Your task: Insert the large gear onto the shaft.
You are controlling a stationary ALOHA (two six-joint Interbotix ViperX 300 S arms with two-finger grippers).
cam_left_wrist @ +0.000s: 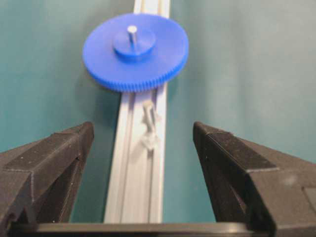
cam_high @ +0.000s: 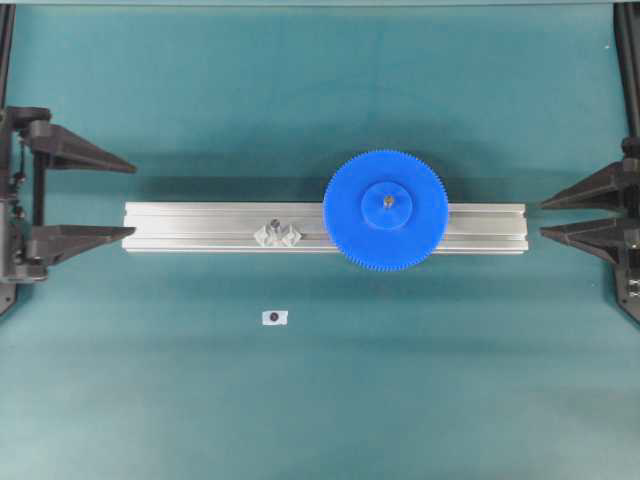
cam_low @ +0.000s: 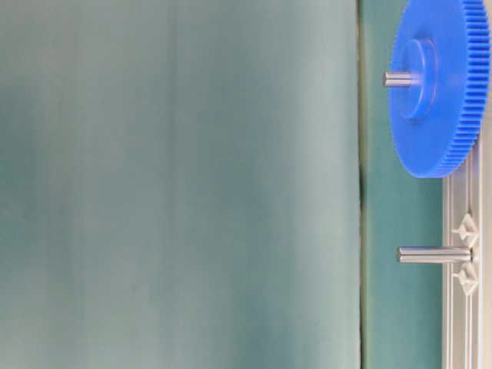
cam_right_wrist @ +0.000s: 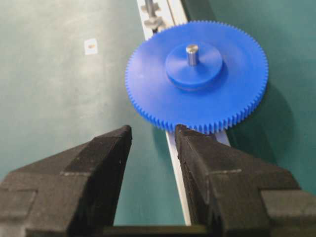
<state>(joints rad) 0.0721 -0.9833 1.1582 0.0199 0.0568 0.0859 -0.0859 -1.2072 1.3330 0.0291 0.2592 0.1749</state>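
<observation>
A blue gear [cam_high: 385, 210] sits flat on a silver rail [cam_high: 200, 228] lying across a teal table [cam_high: 320, 400], with the shaft [cam_right_wrist: 191, 53] poking up through its hub. A second, bare pin [cam_high: 275, 225] stands further left on the rail between two clear mounts [cam_high: 277, 237]. The left gripper [cam_high: 128, 200] waits at the rail's left end, spread wide and empty. The right gripper [cam_high: 545, 218] sits off the right end, parted, empty.
</observation>
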